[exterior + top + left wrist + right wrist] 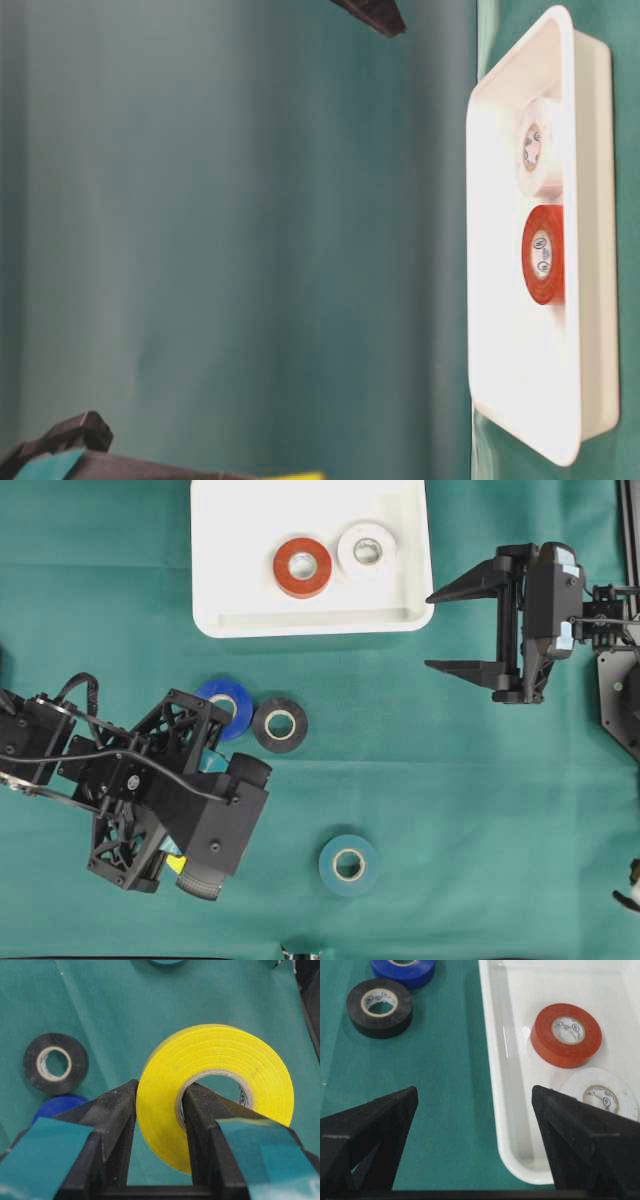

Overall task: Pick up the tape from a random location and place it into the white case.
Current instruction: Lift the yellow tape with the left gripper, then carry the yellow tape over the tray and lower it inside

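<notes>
Yellow tape (pixel 215 1090) is sitting clamped in the left gripper (pixel 159 1105), one finger outside the roll, the other through its core. Black tape (pixel 280 724) and blue tape (pixel 226 702) are touching just beside it; teal tape (pixel 348 865) is lying apart. Right gripper (pixel 452 630) is hanging wide and empty near the case (pixel 310 615), which is holding red tape (pixel 302 567) and white tape (pixel 367 550).
</notes>
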### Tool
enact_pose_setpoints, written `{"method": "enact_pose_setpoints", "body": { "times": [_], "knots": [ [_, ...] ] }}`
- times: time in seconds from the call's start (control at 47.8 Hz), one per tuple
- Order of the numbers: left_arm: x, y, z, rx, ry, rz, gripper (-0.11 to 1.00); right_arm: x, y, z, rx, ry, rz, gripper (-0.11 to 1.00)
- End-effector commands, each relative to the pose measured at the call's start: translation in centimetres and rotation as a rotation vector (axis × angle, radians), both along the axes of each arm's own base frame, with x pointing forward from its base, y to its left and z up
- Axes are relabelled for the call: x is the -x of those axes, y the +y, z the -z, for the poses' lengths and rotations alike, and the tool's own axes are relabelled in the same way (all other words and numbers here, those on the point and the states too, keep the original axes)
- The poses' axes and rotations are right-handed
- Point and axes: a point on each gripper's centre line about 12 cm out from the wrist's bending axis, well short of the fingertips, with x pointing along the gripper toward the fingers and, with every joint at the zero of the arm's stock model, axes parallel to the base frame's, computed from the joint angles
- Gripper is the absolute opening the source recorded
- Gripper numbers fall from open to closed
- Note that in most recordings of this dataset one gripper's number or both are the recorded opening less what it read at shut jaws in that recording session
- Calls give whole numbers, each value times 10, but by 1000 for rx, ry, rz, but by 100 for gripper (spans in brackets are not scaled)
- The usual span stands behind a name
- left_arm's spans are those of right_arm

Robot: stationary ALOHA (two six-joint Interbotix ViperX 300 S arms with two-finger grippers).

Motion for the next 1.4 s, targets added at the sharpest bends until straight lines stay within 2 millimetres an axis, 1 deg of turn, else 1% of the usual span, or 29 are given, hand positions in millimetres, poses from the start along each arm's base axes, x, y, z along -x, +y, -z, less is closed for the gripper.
{"method": "enact_pose_setpoints", "body": {
  "times": [0.0, 0.46, 0.565, 0.649, 0.795, 0.942, 1.004, 1.235, 1.381],
  "knots": [
    [3, 0, -19, 17, -51, 3, 23, -5, 0, -9, 3, -29, -1, 88],
    [2, 1, -19, 20, -53, 0, 23, -5, -1, -9, 3, -26, 0, 88],
    [-1, 6, -20, 17, -61, -13, 23, -5, -1, -9, 3, -24, 0, 88],
    [-5, 14, -18, 15, -66, -38, 23, -5, -1, -9, 3, -24, 0, 88],
    [-14, 38, -16, 15, -79, -102, 23, -5, -1, -9, 3, -24, 0, 88],
    [-23, 72, -11, 12, -79, -193, 23, -4, -1, -8, 4, -12, 2, 88],
    [-26, 91, -10, 10, -83, -242, 23, -4, -1, -8, 4, -11, 2, 88],
    [-28, 148, -11, 5, -90, -389, 23, -3, -1, -7, 6, 2, 3, 88],
    [-26, 175, -11, -2, -91, -457, 23, -4, -1, -7, 10, 1, 1, 88]
  ]
}}
